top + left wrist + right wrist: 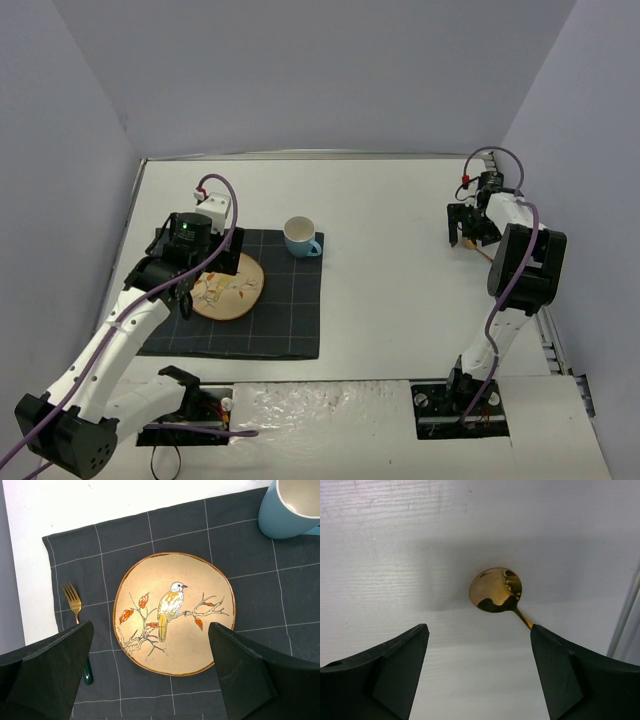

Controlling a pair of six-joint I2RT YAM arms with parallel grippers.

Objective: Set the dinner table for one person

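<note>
**Top view:** the white counter (400, 300) spanned the floor of the enclosure and carried everything. A dark checked placemat (290, 310) lay on its left half, marking the single place. On the placemat sat a bird-painted plate (228, 288) toward the left and a blue mug (300, 238) at the far right corner, where a drink customarily stands. The left fingers (186, 300) hung over the plate. The right fingers (456, 228) hung over the far right of the counter, well apart from the setting. **Left wrist view:** the left fingers (45, 670) were spread wide with nothing between them, straddling the plate from above. A gold fork (75, 602) lay on the placemat just left of the plate, tines pointing far, which is its usual side. **Right wrist view:** the right fingers (385, 670) were likewise spread and empty. A gold spoon (495, 590) lay on bare counter ahead of the gap between them, near the metal edge strip (625, 625). The spoon lay outside the setting, so this arm was probably poised to grasp it and carry it to the plate's right.
</note>
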